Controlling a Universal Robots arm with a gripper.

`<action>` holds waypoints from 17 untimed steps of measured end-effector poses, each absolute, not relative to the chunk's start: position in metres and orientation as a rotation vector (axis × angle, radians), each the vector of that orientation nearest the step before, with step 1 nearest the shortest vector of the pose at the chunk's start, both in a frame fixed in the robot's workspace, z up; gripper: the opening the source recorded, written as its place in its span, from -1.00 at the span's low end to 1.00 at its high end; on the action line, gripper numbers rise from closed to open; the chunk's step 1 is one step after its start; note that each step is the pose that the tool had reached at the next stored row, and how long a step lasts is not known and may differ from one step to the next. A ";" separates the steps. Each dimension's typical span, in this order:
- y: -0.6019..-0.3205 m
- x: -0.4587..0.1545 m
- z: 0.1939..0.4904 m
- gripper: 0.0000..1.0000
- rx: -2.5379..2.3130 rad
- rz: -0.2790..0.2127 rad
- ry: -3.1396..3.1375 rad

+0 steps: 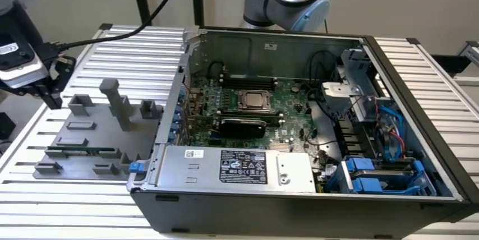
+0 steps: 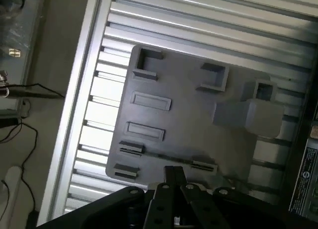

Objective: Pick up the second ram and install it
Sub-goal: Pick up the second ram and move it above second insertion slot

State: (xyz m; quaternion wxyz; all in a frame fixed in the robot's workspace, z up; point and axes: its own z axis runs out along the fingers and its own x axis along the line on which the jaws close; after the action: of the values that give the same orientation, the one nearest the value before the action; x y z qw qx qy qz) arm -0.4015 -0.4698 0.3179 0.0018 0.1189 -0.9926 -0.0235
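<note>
The second ram [image 1: 82, 151] stands on its long edge in a gray holder plate [image 1: 97, 133] on the ribbed metal bench [image 1: 134, 44], near the edge of the plate that is closest to the exterior camera, with its ends between small gray supports. The claw [image 1: 49, 95] hangs above the near part of this plate, over the ram. It is well apart from the ram, and it is closed. A tall gray post [image 1: 116, 102] stands on the plate. Just beside the plate, on the exterior view's right, is the open computer case [image 1: 419, 139] with the motherboard [image 1: 288, 130] inside.
</note>
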 end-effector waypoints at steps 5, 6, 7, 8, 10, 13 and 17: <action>-0.470 -0.402 0.314 -1.00 0.515 -0.073 -3.092; -0.470 -0.402 0.313 -1.00 0.542 -0.073 -3.087; -0.470 -0.402 0.312 -1.00 0.570 -0.073 -3.082; -0.470 -0.402 0.311 -1.00 0.598 -0.073 -3.076; -0.470 -0.402 0.310 -1.00 0.654 -0.073 -3.064; -0.470 -0.402 0.307 -1.00 0.736 -0.072 -3.044; -0.470 -0.402 0.304 -1.00 0.847 -0.072 -3.013</action>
State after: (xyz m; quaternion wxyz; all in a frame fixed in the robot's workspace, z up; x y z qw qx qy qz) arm -0.4015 -0.4698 0.3042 0.0054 0.2704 -0.9625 -0.0229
